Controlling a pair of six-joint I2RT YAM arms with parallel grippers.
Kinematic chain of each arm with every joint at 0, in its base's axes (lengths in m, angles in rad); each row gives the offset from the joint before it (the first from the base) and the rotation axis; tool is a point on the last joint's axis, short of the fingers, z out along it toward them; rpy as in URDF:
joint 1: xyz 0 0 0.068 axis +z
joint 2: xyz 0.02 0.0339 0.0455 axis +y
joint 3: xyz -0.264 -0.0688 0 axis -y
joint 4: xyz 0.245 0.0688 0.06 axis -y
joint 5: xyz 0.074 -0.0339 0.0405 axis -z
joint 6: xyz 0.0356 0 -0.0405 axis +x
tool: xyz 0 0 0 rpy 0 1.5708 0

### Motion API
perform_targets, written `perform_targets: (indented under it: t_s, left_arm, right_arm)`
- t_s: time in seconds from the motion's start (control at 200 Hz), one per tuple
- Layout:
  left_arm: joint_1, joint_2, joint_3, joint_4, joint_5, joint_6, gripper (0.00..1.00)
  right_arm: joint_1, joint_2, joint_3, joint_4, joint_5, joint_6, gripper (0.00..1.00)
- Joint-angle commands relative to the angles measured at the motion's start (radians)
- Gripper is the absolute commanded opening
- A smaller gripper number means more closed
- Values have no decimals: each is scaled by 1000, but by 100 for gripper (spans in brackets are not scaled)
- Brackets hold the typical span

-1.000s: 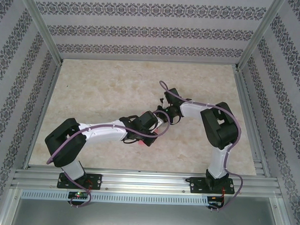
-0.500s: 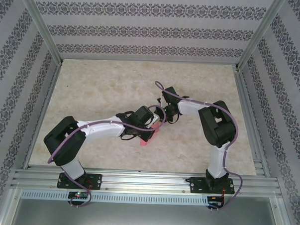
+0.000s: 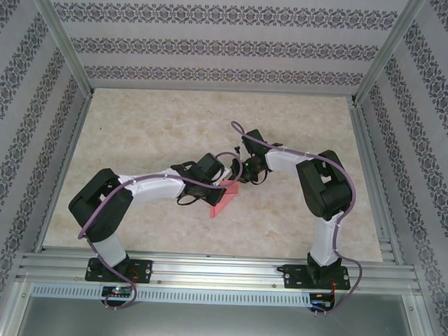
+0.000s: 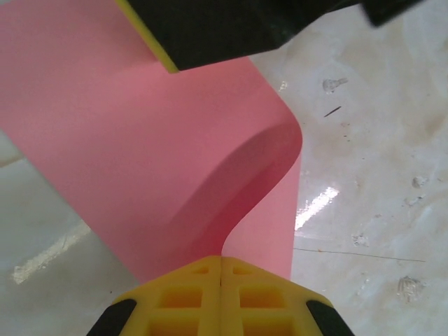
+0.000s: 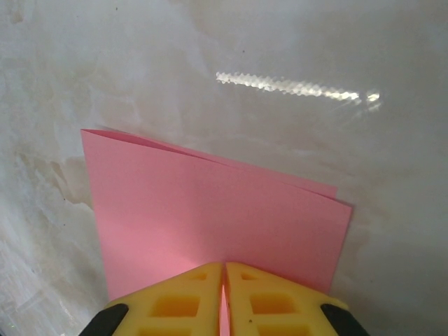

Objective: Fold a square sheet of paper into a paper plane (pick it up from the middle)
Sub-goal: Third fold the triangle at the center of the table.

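our left tool (image 4: 221, 269) pinches and our right tool (image 5: 222, 271) presses down on the square sheet of paper (image 5: 210, 210), doubled over just beside the left tool, mostly on the surface (image 5: 294, 42); we'd match its edges before creasing.

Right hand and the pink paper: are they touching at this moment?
Touching. The right wrist view shows the right hand pressing on the pink paper, with the sheet visible between its slightly open fingers.

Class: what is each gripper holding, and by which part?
Both hold the square sheet of paper. The left gripper pinches its edge where the sheet curls; the right gripper presses down on the folded sheet.
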Motion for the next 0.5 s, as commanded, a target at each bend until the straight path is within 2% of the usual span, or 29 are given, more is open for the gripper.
perform_targets:
  t_s: [0.0, 0.495]
  left_arm:
    - [17, 31, 36, 21, 17, 40, 0]
    - [25, 64, 53, 9, -25, 59, 1]
  right_arm:
    - [10, 28, -5, -20, 26, 9, 12]
    - [7, 29, -10, -7, 23, 27, 13]
